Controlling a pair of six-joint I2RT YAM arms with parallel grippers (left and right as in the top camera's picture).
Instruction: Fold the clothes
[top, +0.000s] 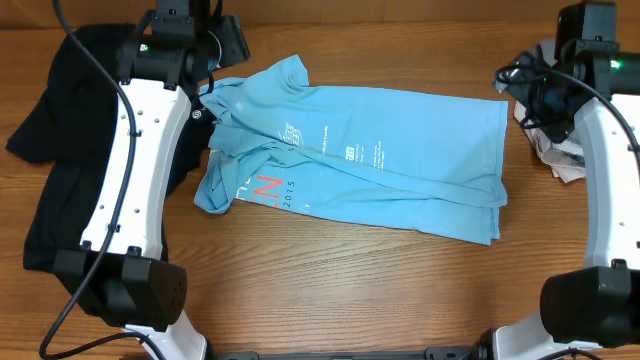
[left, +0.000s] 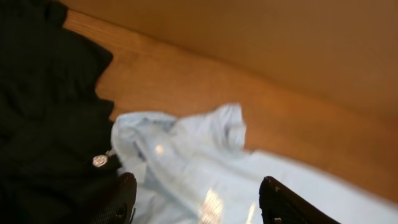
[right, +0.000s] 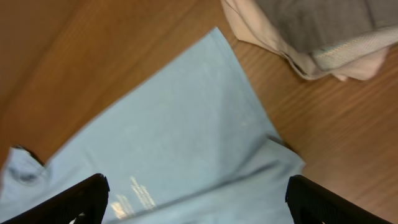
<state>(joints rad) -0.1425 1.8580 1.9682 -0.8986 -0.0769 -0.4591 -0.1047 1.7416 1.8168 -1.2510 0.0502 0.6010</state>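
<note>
Wooden table (top: 330, 280) carries a rumpled light blue T-shirt (top: 400, 150) at its middle, a black shirt (top: 55, 170) left of it and folded garments (right: 323, 31) to the right. Left gripper (left: 199, 202) and right gripper (right: 199, 199) hang above the T-shirt's ends, fingers apart, empty.

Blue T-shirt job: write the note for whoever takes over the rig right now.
Left gripper: jaws open, empty, over the T-shirt's bunched collar end, beside the black shirt.
Right gripper: jaws open, empty, over the hem end, near the folded pile.
Done: T-shirt lies mid-way across the table, print up, seemingly folded once lengthwise, rumpled.
To do: smooth the bunched end, finish folding.
</note>
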